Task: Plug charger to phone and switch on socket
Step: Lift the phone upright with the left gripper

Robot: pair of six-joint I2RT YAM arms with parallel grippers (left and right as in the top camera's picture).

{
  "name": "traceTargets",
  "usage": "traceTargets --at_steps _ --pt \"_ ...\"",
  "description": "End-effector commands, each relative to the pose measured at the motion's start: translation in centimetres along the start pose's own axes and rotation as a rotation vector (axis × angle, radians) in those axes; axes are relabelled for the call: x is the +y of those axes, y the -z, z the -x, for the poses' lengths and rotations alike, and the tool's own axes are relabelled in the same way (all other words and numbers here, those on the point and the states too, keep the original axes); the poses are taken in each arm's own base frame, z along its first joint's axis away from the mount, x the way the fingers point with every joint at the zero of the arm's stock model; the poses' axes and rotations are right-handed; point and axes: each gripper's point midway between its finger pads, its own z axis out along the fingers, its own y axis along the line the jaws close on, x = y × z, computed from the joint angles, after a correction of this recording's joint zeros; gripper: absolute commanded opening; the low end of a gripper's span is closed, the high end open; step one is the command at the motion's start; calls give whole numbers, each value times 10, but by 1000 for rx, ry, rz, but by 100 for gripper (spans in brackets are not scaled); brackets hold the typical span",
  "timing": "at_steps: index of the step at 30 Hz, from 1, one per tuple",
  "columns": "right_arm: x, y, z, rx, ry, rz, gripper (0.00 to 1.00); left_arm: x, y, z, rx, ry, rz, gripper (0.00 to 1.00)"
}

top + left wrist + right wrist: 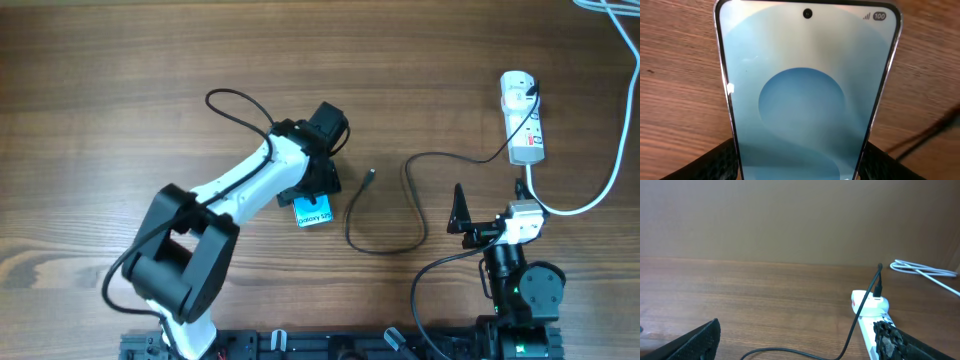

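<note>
The left gripper (800, 150) has its fingers open over both long sides of the phone (314, 212). I think this is to pick it up. The charger (385, 248) lies loose, with its free end near the phone at 2 o'clock. The right gripper (797, 325) hangs with its fingers wide apart. The socket (523, 130) sits at its 1 o'clock, with the charger plugged in.

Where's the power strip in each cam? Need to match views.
Overhead: power strip at the upper right, long axis running up-down.
Left wrist: not in it; the phone fills the frame.
Right wrist: lower right, rounded end away from the camera.
Shared landmark: the black charger cable plugged into the strip, also in the right wrist view.
</note>
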Motion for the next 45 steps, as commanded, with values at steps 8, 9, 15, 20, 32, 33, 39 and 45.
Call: traceTargets --at_steps 8,9,15,20,32,33,39,45 --pt "-1 0 1 -5 -2 -5 100 -27 84 -14 153 74 -411 75" --pt "-1 0 1 -5 -2 -5 100 -30 97 -15 187 86 -484 75" --pt "-1 0 1 -5 -2 -5 100 -44 178 -9 426 122 -976 75" --pt "-1 0 1 -5 -2 -5 100 -29 235 9 541 111 -1295 75" --pt "-1 0 1 -5 -2 -5 100 6 261 34 713 356 -1385 73" --pt "-1 0 1 -5 -2 -5 100 7 261 34 729 374 -1378 71" --pt "-1 0 1 -5 -2 -5 100 5 263 41 740 395 -1366 71" --pt "-1 0 1 -5 -2 -5 100 3 257 46 731 442 -1330 71"
